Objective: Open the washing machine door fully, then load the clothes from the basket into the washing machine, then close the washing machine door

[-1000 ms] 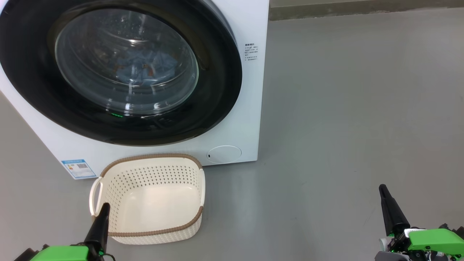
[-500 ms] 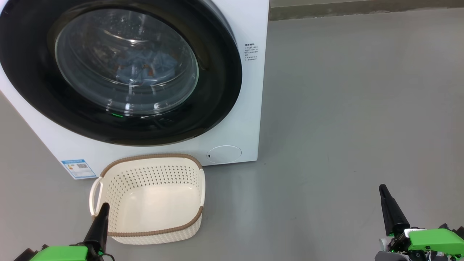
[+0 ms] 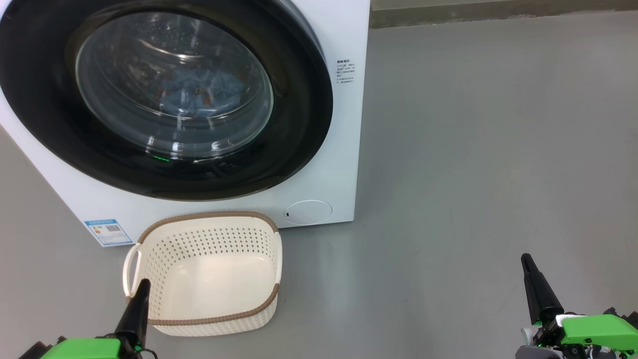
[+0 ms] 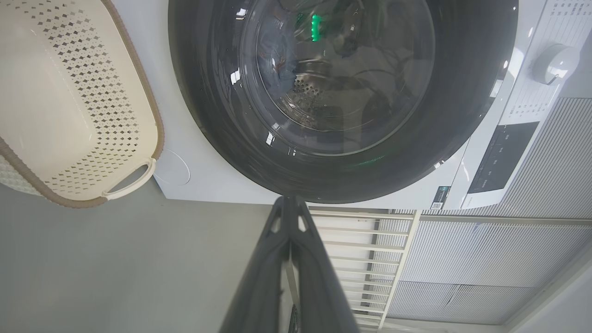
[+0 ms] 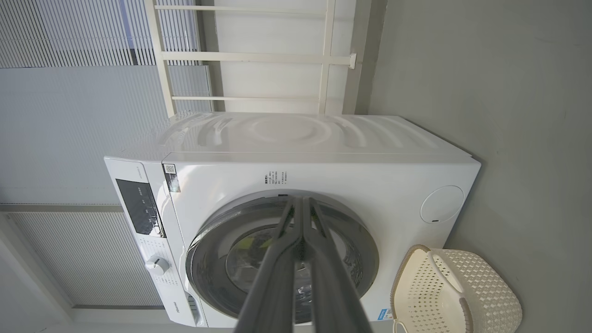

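The washing machine [image 3: 344,164] stands on the grey floor [image 3: 488,149] with the washing machine door [image 3: 304,114] shut flat against its white front, the glossy black rim ringing the bulging glass window. Through that glass the clothes [image 3: 199,92] lie inside the drum, a light blue heap with small orange-brown marks; a cream piece cannot be made out. The basket [image 3: 212,319] sits on the floor just in front of the machine, below the door, its bare cream bottom showing and one white handle turned to the left. A blue label sticker [image 3: 108,232] is on the machine's lower front just beside the basket, and a round cover [image 3: 308,212] is set low at the other corner. The left gripper [image 3: 144,284] hangs at the basket's near left corner, its jaws clenched together and grasping nothing; whether the tip touches the brown rim cannot be told. The right gripper [image 3: 525,259] is well apart to the right over bare floor, its jaws likewise clenched on nothing. In the right wrist view a dark display panel [image 5: 138,208] and a white knob [image 5: 157,265] sit along the machine's top band, with a white railing [image 5: 249,58] behind it
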